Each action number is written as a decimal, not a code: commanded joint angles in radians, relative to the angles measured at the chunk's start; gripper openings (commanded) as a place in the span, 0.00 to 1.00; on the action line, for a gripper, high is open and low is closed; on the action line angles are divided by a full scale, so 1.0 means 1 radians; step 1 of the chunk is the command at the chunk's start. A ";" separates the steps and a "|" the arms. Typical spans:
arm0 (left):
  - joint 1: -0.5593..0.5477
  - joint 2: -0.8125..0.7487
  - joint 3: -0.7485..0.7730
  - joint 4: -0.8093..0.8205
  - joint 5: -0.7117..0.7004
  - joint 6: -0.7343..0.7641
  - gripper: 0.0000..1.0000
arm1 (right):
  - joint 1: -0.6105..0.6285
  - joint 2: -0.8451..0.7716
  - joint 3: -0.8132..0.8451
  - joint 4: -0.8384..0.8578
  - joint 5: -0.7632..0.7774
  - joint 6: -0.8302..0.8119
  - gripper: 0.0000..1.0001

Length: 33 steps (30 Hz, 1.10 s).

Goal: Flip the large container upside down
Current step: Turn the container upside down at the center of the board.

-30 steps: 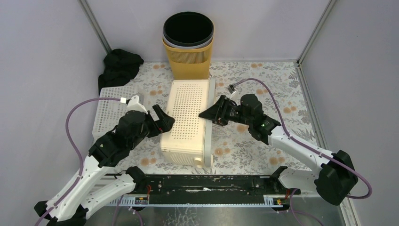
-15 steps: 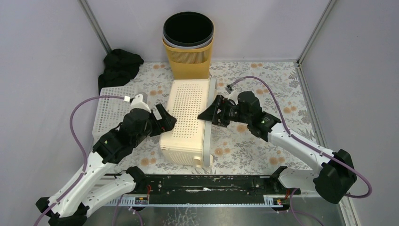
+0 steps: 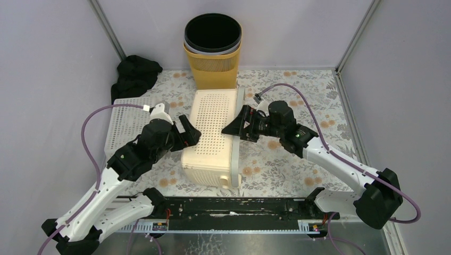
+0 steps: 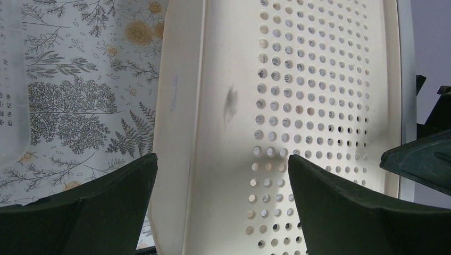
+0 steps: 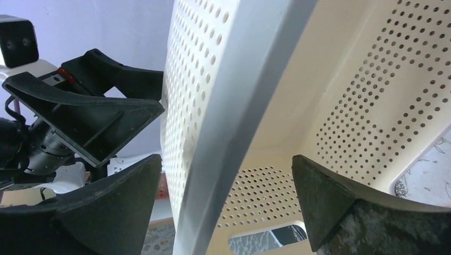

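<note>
The large container (image 3: 213,133) lies on its side mid-surface and blocks any straight path between the two arms. The left claw (image 3: 187,133) stands spread close by its perforated wall. The right claw (image 3: 234,123) straddles its rim with a gap on either side. A yellow bin (image 3: 213,58) closes the far edge just behind it. A white tray (image 3: 125,125) and a black cloth (image 3: 135,74) crowd the left edge and far left corner. Open surface (image 3: 298,170) lies toward the right edge and near right corner.
</note>
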 commanded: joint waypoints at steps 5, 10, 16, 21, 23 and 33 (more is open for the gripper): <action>-0.003 -0.031 0.049 0.014 -0.039 0.018 1.00 | -0.009 -0.020 0.037 0.063 -0.062 0.009 0.99; -0.003 -0.054 0.055 -0.007 -0.035 0.009 1.00 | -0.037 -0.056 0.024 0.054 -0.064 0.011 0.99; -0.003 -0.112 0.096 -0.036 0.000 -0.005 1.00 | -0.058 -0.121 0.030 0.024 -0.055 -0.017 0.99; -0.002 -0.132 0.101 -0.060 -0.011 0.002 1.00 | -0.064 -0.154 0.048 -0.026 -0.033 -0.051 0.99; -0.003 -0.137 0.086 -0.060 -0.012 0.000 1.00 | -0.064 -0.165 0.055 -0.056 -0.015 -0.071 0.99; -0.003 -0.146 -0.005 0.007 0.004 0.005 1.00 | -0.064 -0.294 0.103 -0.369 0.320 -0.250 0.99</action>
